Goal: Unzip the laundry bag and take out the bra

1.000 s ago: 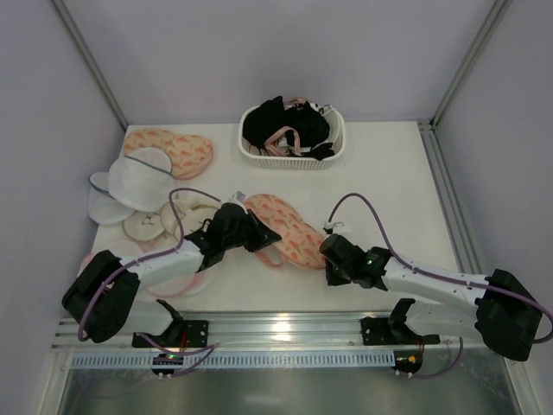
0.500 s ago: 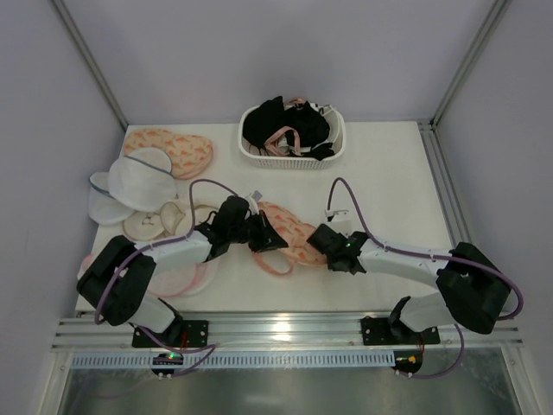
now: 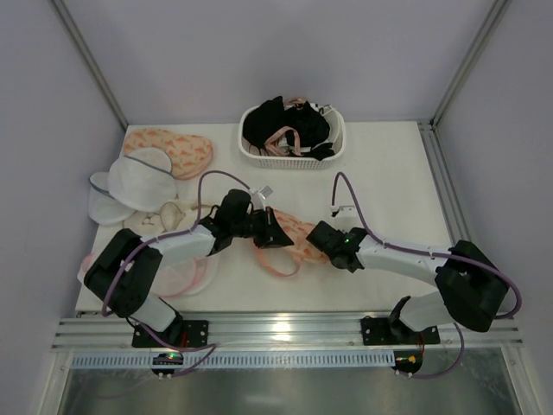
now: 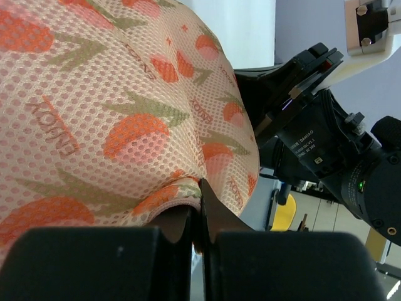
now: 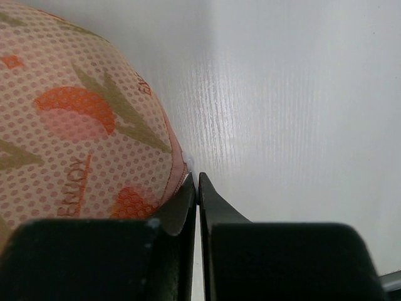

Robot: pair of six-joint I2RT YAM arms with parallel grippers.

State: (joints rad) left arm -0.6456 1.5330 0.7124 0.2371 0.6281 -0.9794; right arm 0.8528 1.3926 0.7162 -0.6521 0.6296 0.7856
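Mid-table, between my two grippers, lies the laundry bag (image 3: 295, 235), peach mesh with orange print. My left gripper (image 4: 199, 188) is clamped on its pink rim. My right gripper (image 5: 198, 182) has fingers pressed together at the bag's other edge; can't tell if anything's pinched. Behind, well apart, sits a white basket (image 3: 290, 160).
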